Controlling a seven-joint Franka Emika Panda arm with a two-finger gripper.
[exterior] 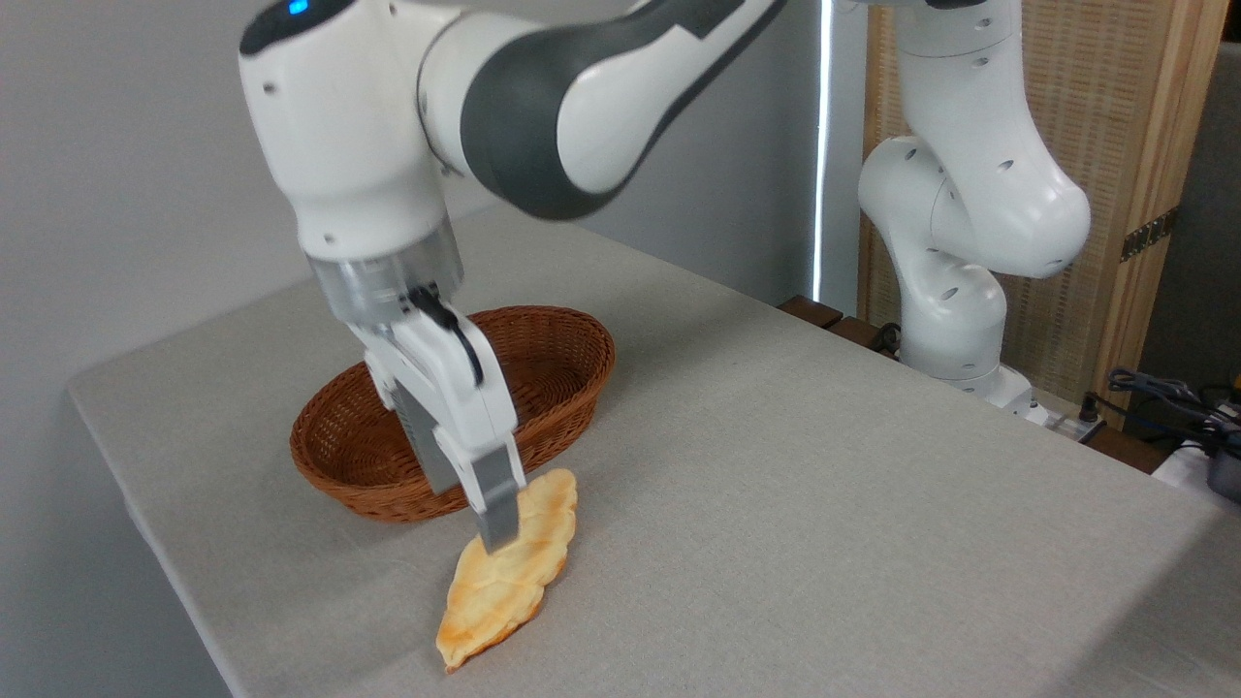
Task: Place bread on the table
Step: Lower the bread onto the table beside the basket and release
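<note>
The bread point(509, 582), a golden-orange leaf-shaped pastry with a ridged top, lies on the grey-beige table point(824, 485) just in front of the wicker basket. Its near pointed end rests on the cloth, and its far end sits by the basket's front rim. My gripper point(502, 538) comes down from above toward the bread's far half. One grey finger point(496, 504) shows against the bread's left edge; the other shows against the basket. The jaws are open above the bread.
The brown oval wicker basket point(543, 359) stands behind the bread with nothing visible inside, partly covered by my gripper. My arm's white base point(955, 320) stands at the table's far right edge, with cables point(1163, 388) beyond. The table's left edge runs close to the bread.
</note>
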